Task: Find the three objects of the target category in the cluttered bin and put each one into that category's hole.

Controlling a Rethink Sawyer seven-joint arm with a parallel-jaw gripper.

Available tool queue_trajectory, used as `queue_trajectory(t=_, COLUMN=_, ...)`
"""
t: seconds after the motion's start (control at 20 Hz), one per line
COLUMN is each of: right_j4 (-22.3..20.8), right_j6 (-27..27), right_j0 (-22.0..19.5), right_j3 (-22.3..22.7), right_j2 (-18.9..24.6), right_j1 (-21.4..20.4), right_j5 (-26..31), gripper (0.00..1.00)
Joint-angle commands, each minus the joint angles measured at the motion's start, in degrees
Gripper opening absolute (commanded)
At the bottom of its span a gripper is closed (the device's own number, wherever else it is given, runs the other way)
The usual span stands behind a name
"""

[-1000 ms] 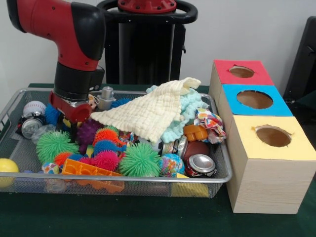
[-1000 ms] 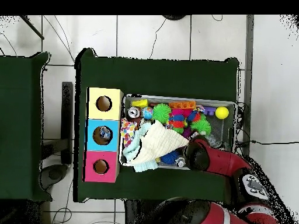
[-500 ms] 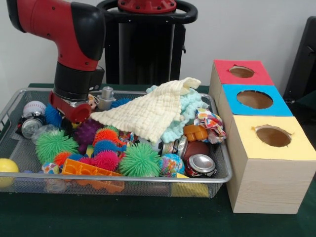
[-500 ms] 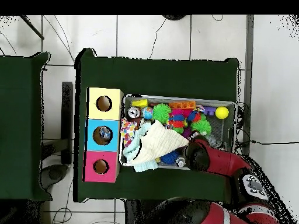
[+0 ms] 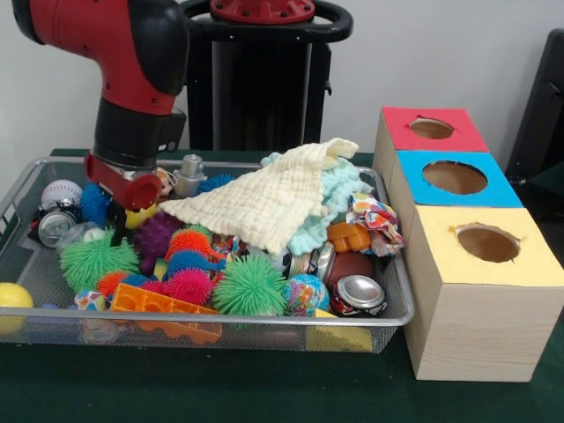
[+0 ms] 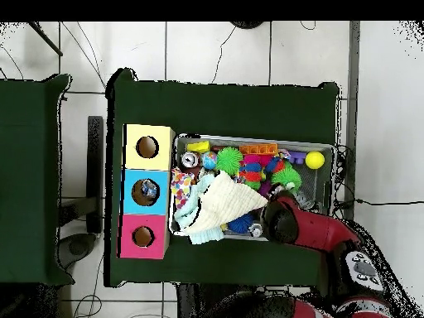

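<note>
At the left edge of the wire bin (image 5: 18,189), a yellow ball (image 5: 12,304) lies against the mesh wall, with a baseball (image 5: 60,192) and a can (image 5: 55,226) behind it. The gripper (image 5: 116,231) hangs low over the left part, just above a green spiky ball (image 5: 95,260); whether it is open or closed, I cannot tell. A cream cloth (image 5: 264,207) covers the middle, over more spiky balls. At the right wall a second can (image 5: 359,293) touches the rim. The bin almost meets the three boxes: the yellow box (image 5: 480,291), the blue box (image 5: 454,181), the red box (image 5: 427,132).
</note>
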Motion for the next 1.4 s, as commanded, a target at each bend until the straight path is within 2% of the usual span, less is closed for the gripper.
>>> queue_trajectory(t=0.05, right_j4=2.5, right_j6=5.7, right_j0=2.4, right_j3=5.9, right_j2=1.1, right_j1=-9.7, right_j5=4.5, gripper=0.0)
queue_trajectory(t=0.2, right_j4=3.2, right_j6=5.5, right_j0=3.1, right_j3=7.4, right_j2=1.0, right_j1=-12.6, right_j5=7.0, gripper=0.0)
queue_trajectory(t=0.3, right_j4=3.5, right_j6=5.5, right_j0=3.3, right_j3=7.9, right_j2=1.0, right_j1=-13.1, right_j5=7.5, gripper=0.0)
queue_trajectory(t=0.7, right_j4=5.1, right_j6=6.7, right_j0=5.5, right_j3=9.4, right_j2=-0.6, right_j1=-13.7, right_j5=7.2, gripper=0.0)
queue_trajectory(t=1.15, right_j4=9.8, right_j6=10.0, right_j0=10.8, right_j3=14.3, right_j2=-4.2, right_j1=-14.2, right_j5=7.1, gripper=0.0)
queue_trajectory(t=1.4, right_j4=12.0, right_j6=9.4, right_j0=11.5, right_j3=14.8, right_j2=-4.6, right_j1=-14.0, right_j5=7.1, gripper=0.0)
